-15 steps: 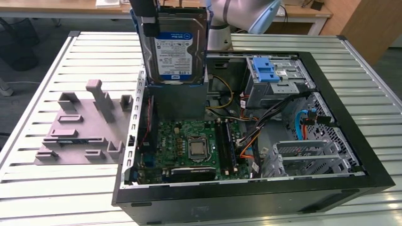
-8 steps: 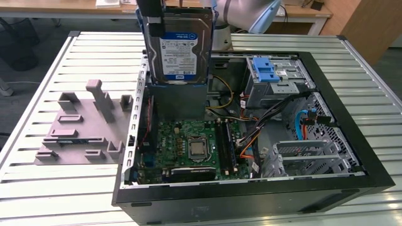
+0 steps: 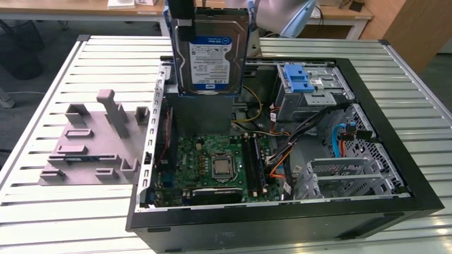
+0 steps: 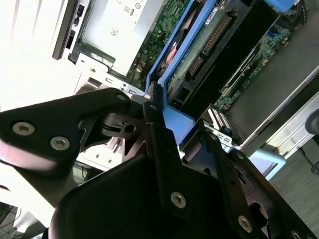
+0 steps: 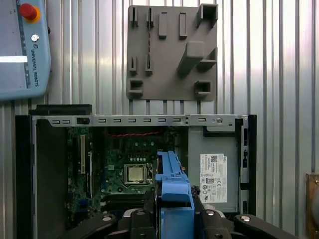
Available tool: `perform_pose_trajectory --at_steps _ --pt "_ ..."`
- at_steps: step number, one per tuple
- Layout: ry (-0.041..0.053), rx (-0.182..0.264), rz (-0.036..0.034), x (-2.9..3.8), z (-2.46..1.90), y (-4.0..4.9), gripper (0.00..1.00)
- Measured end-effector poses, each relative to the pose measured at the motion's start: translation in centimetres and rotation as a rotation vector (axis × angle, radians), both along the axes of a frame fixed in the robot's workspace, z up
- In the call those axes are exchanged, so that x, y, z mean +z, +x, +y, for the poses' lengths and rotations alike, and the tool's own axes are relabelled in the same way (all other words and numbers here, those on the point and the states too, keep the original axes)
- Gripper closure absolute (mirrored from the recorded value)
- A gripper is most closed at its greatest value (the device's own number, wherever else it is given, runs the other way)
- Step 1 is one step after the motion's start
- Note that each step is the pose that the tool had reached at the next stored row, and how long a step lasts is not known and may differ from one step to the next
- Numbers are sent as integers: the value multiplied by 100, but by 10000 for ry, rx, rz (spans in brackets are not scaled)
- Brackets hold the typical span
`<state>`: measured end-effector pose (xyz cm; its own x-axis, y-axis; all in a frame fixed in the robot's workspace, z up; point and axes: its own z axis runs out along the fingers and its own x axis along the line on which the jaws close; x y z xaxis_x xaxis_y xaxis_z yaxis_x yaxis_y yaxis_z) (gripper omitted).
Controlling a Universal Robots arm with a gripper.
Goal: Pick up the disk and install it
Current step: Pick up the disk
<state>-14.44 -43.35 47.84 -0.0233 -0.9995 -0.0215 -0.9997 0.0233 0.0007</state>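
The disk [image 3: 210,53] hangs upright above the far side of the open computer case [image 3: 395,132], its white-and-blue label facing the exterior view. My gripper [image 3: 183,24] holds it from above, shut on its blue end handle. In the second wrist view the black fingers [image 4: 154,129] clamp the blue handle, and the disk's [image 4: 204,45] circuit-board side and blue rail run away from them. In the first wrist view the blue handle [image 5: 173,186] sits between the gripper's [image 5: 173,221] black links, above the case interior.
A grey metal drive bay with a blue bracket [image 3: 300,79] sits at the case's far right in the exterior view. The motherboard [image 3: 211,164] and cables lie below. A grey plastic stand [image 3: 92,143] rests on the slatted table beside the case. A teach pendant [image 5: 22,50] lies nearby.
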Motion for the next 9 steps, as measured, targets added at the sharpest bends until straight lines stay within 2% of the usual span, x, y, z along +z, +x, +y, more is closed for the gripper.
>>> perform_pose_trajectory --at_steps 9 --pt "0 -1 0 0 0 164 64"
